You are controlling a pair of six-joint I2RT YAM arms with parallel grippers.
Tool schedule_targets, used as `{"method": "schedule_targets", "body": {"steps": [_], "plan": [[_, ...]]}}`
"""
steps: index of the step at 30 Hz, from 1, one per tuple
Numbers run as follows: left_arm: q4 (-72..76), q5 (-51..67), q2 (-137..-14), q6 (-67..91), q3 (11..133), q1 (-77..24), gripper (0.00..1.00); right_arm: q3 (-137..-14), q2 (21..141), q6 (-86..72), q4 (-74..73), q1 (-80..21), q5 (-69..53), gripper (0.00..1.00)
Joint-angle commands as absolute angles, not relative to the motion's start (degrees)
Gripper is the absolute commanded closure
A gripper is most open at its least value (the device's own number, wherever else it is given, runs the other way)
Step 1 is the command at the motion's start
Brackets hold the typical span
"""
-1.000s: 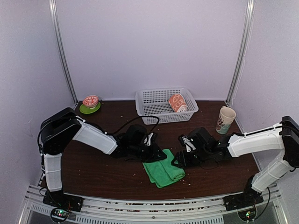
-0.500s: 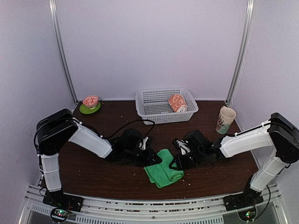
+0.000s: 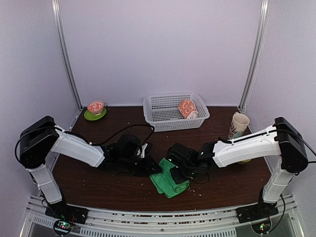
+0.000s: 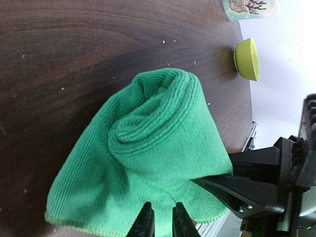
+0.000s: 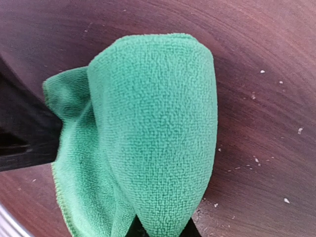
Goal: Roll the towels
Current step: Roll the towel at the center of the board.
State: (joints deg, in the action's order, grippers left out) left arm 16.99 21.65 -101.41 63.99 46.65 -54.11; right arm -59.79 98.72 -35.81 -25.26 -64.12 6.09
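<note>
The half-rolled green towel [image 3: 171,181] lies at the near middle of the table [image 3: 98,183]. The left gripper [image 4: 160,223] is part open and empty just over its loose flat part and the right gripper [image 5: 160,228] is pinched on the roll's end. Uneven pulls would probably slacken the soft roll and unfurl it.

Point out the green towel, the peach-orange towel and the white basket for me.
green towel [image 4: 158,143]: left wrist view, on its rolled-up middle.
peach-orange towel [image 3: 187,108]: top external view, on its printed face.
white basket [image 3: 170,124]: top external view, on its front wall.
</note>
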Motion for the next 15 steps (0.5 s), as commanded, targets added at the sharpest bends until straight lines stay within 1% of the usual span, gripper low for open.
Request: {"method": "schedule_targets", "body": {"steps": [1,7,12,15], "plan": [[18.2,19.1,-97.5,63.8,43.5,-54.0,0.85,-64.9,102.8,-36.9,-37.3,-67.0,19.2,1.0],[23.0,20.0,-98.0,65.4,42.6,-54.0,0.85,-68.6,106.4,-39.3,-41.8,-69.8,24.7,1.0],[27.6,22.2,-102.0,67.5,45.0,-54.0,0.86,-68.6,106.4,-40.0,-40.6,-71.0,23.3,0.94],[26.9,22.2,-103.8,67.3,46.8,-54.0,0.86,-68.5,106.2,-39.6,-40.0,-71.5,22.8,0.92]]}}
